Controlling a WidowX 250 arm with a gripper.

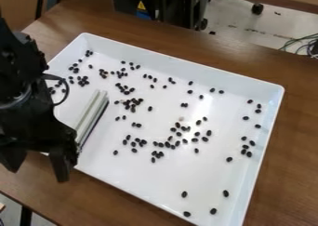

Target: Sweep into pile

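My end effector (37, 174) is released, its 2 fingers spread apart over the near-left edge of the white tray (118, 183) on the bench (277, 174). Just beside it, a pale bar (91, 112) with a dark edge slants inside the tray. Dark beans (167, 144) lie scattered across the tray, some in loose clusters.

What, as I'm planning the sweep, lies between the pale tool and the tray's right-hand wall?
Many dark beans, scattered singly and in loose clumps on the floor of the white tray, as the camera view shows.
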